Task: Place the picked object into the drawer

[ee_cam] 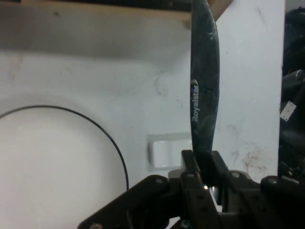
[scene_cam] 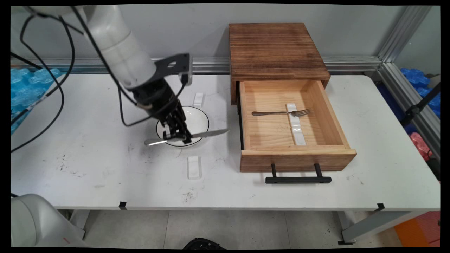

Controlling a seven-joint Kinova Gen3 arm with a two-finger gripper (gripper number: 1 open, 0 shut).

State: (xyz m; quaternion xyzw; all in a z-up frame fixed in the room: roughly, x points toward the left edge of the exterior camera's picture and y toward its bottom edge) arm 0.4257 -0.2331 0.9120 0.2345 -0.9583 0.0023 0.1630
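Black two-finger end effector (scene_cam: 177,135) clamped on a silver table knife (scene_cam: 207,134) (blade marked Royalstar) — held level above the black-rimmed white plate (scene_cam: 197,117), near the white worktop (scene_cam: 105,168) — open wooden drawer (scene_cam: 299,154) alongside

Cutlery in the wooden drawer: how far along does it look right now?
Looks partly done: the open wooden drawer holds a silver fork lying across a white ceramic rest. In hand: the black two-finger hand grips a silver table knife above the black-rimmed white plate. Left: the second white rest in the drawer is bare, and two loose white rests remain on the white table.
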